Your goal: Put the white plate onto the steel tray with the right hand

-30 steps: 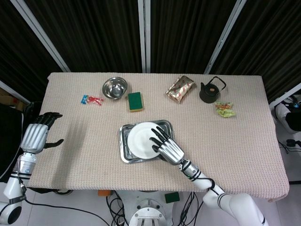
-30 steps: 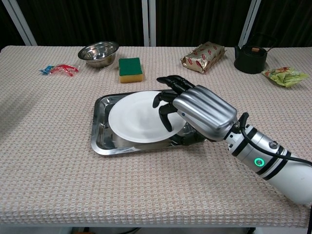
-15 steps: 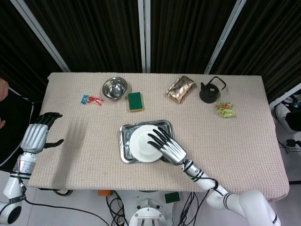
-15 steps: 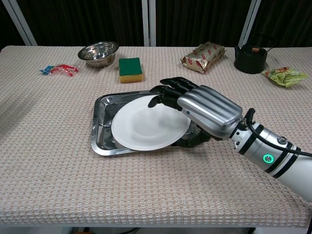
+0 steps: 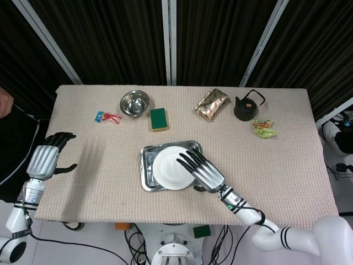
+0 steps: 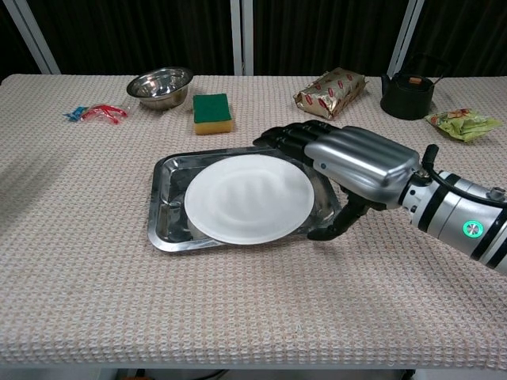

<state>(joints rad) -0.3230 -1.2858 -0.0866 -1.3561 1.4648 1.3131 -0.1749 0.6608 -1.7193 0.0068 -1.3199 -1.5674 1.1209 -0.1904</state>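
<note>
White plate [image 6: 249, 198] lying in steel tray [image 6: 168, 229], near edge overhanging rim. Right hand [image 6: 348, 162] hovering over plate's right edge, fingers spread, gripping nothing. Left hand [image 5: 47, 159] idling open at table's left edge.

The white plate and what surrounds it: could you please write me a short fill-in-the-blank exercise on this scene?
1. The white plate lies in the steel ____.
2. The green sponge lies beside the steel ____.
3. The black kettle stands near the table's far ____ corner.

Missing words: tray; bowl; right
</note>
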